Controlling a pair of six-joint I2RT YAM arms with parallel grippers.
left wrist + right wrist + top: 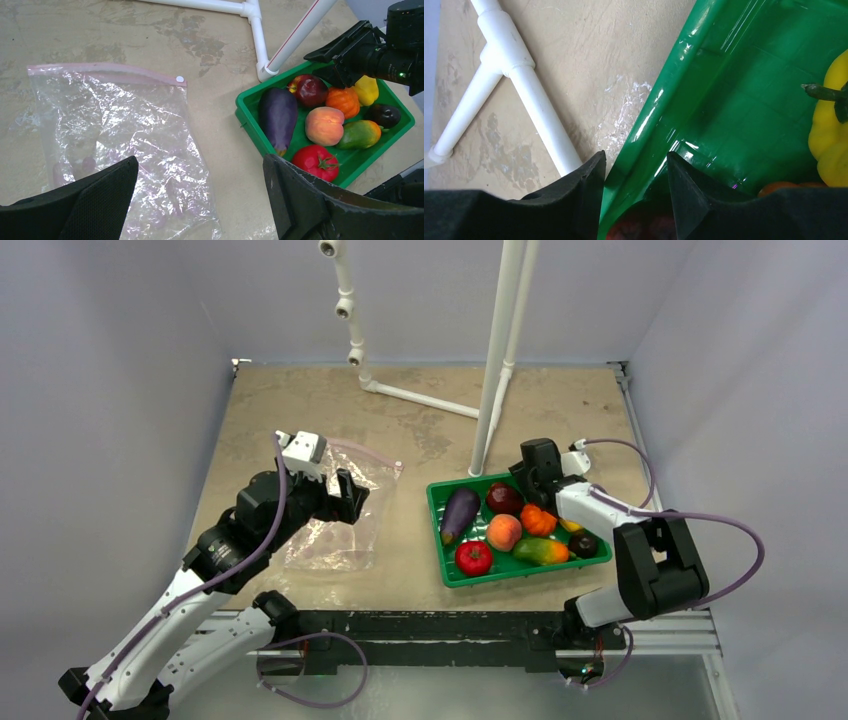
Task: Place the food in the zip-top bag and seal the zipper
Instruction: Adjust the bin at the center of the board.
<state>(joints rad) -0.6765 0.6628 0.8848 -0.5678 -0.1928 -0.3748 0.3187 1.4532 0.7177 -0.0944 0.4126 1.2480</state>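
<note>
The clear zip-top bag [335,525] lies flat and empty on the table, left of the green tray; it fills the left of the left wrist view [125,145]. Its pink zipper [105,70] runs along the far edge. The food lies in the tray: eggplant [277,117], tomato [316,161], peach [324,125], orange fruit [343,101], mango [359,134], yellow pepper [831,140]. My left gripper [200,160] is open and empty, above the bag's right edge. My right gripper [635,155] is open at the tray's far rim, beside a dark red fruit [311,90].
The green tray [440,540] sits right of centre. It also holds a dark plum [384,115]. A white pipe frame [490,370] stands just behind the tray, close to my right gripper [527,478]. Grey walls enclose the table.
</note>
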